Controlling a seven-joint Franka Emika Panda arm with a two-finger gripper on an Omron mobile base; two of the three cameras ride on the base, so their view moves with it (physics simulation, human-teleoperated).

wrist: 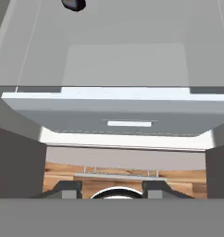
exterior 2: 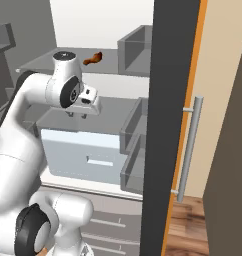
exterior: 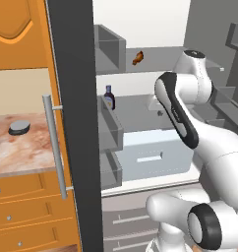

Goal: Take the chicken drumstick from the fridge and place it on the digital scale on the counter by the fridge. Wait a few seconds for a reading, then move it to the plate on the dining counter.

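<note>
Currently the fridge stands open, with its grey shelves and white inner walls exposed in both base views. The chicken drumstick lies on the upper grey shelf, toward the back wall; in the right base view it appears at, just above and to the right of the arm's wrist joint. It is untouched and apart from the robot.

The gripper sits inside the fridge at middle-shelf level, pointing downward. In the hand view the two dark fingertips stand well apart with nothing between them, so the jaws are wide and hold nothing. Below them the hand view shows the pale blue-white drawer with its small handle slot, and a strip of wooden floor beyond.

A dark blue bottle stands upright at the left side of the middle shelf, beside the door-side bins; its dark shape shows at the top edge of the hand view.

The digital scale rests flat on the counter, left of the fridge and its long silver bar handle. Nothing lies on the scale. Orange drawer fronts with small silver knobs sit under the stone top.
</note>
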